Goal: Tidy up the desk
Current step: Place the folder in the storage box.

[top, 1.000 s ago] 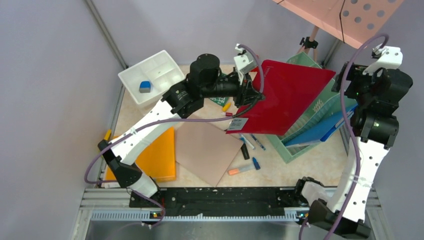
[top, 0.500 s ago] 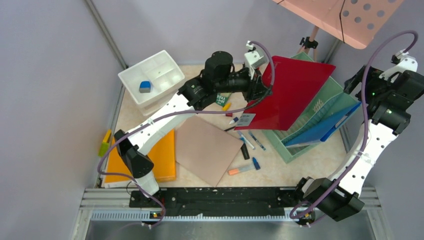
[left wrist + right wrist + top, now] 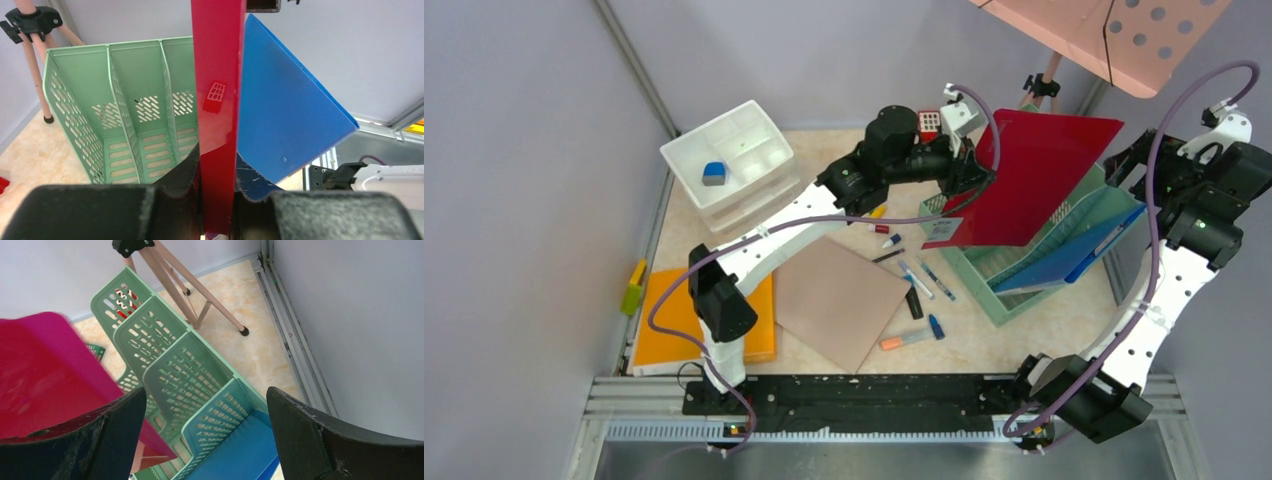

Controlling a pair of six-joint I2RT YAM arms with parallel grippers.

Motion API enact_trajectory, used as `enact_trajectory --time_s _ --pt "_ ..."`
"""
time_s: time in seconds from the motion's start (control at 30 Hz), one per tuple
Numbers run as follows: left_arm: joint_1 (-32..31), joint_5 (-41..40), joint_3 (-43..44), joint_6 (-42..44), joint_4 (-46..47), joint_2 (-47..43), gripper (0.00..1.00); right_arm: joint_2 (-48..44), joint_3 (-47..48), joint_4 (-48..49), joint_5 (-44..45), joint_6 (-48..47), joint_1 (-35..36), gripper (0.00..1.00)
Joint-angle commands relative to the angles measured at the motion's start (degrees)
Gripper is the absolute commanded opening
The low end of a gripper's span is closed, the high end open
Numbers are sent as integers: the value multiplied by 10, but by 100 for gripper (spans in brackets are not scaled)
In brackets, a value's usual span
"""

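Desk spreads below me, strewn with pens. My left fingers clamp the red folder upright by the green file rack; my right fingers gape empty. Misaligned, its edge could snag a divider or the blue folder.

Even, bright light; soft shadows; wrist-cam foregrounds blurry

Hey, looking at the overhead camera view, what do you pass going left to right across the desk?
orange folder → tan folder → red folder, held upright in the left gripper → right arm. The green rack and blue folder overlap the red one, so they are left out.
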Motion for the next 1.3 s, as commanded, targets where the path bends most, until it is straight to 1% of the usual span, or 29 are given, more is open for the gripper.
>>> enact_trajectory --time_s 0.0,0.1,0.27,0.4,0.5,0.6,0.77,0.93,1.13,1.27 --pt "-13 -44 42 14 82 22 0 -20 -4 38 -42 23 -18 89" --pt "-14 -78 57 5 104 46 0 -20 -15 48 -70 48 -37 89" --pt "-14 -75 88 -21 121 77 0 -23 -35 59 -98 60 -54 89" --pt "-14 -65 103 -23 91 65 0 -25 -35 53 -102 46 -60 89" --pt "-14 -59 105 -7 38 38 0 -26 -29 52 -93 41 -62 89" --pt "-14 -45 90 16 -5 3 0 -19 -14 50 -95 49 -66 89" --pt "-14 -4 29 29 -54 -59 0 -16 -5 66 -101 74 -69 89" --pt "-14 42 6 37 -71 -97 0 -10 -1 81 -102 84 -69 89" --pt "-25 47 -2 40 -66 -93 0 1 -2 94 -110 93 -70 89" --pt "-36 17 10 22 -44 -67 0 4 7 93 -117 102 -70 89"
